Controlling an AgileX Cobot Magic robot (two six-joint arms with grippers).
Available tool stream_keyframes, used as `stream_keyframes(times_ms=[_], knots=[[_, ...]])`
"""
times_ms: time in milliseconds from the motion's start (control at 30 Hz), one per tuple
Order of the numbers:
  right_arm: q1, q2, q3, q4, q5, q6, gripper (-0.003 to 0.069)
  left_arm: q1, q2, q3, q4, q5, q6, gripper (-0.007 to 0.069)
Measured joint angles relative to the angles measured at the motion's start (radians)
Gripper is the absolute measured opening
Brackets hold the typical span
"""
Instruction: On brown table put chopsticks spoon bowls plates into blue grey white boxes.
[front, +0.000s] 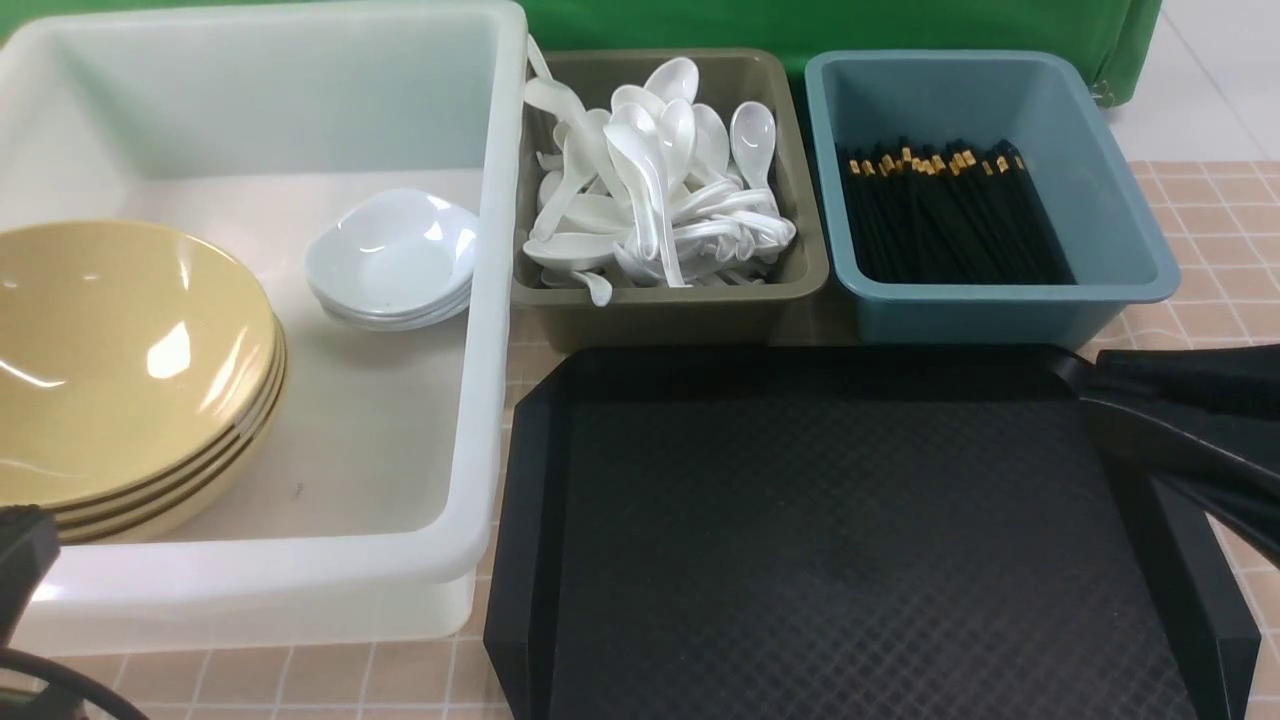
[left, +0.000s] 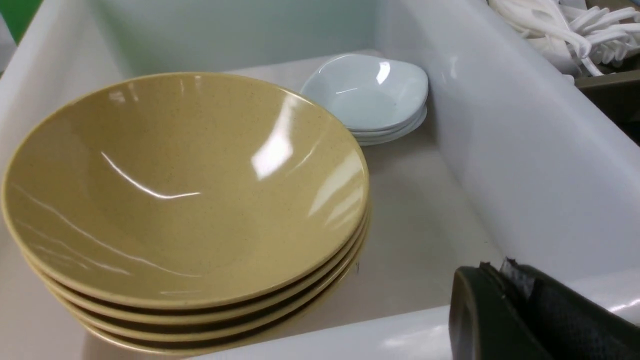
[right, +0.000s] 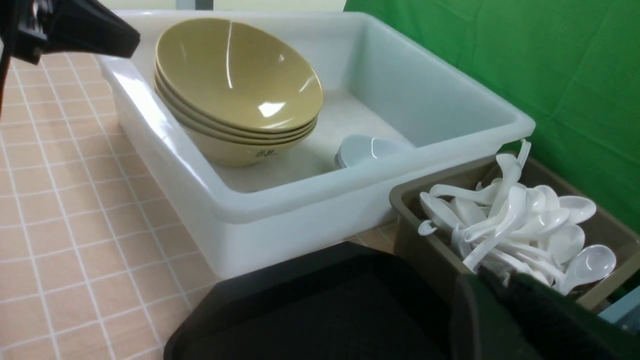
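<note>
Tabletop (front: 1215, 235), tan with pale grid lines, carries everything here. Largest on it is the white tub (front: 495, 330) on the left, holding a nested stack of yellow bowls (front: 120, 370) against its near left side and a small stack of white plates (front: 392, 255) near its far right wall, the two stacks apart. Next in size, the black tray (front: 850, 540) lies in front of the two smaller bins and looks bare. Behind it stand the olive-grey box (front: 660, 310), heaped with white spoons (front: 655, 195), and the teal-blue box (front: 1010, 310), with black chopsticks (front: 945, 215) laid side by side, gold bands at the far end.

Judging by this, sorting looks finished or nearly so: nothing loose shows on the tray or tabletop. The next move probably calls only for checking for leftovers and parking the arms.

The left end effector (left: 530, 310) sits at the tub's near rim, the right end effector (front: 1190, 425) over the tray's right edge; neither visibly carries anything, and the left is pressed together, but whether the right is spread or pressed together I cannot tell.
</note>
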Motion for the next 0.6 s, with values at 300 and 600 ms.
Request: stream_keyframes(times_ms=[300,600], knots=[[0.0,-0.001,0.001,0.001,0.002,0.0,0.0115,0.0,0.0,0.0,0.0,0.022,0.0,0.0001],[-0.136,-0.143,0.249,-0.003,-0.276,0.031,0.0035,0.0,0.0,0.0,-0.004,0.022,-0.001,0.0001]])
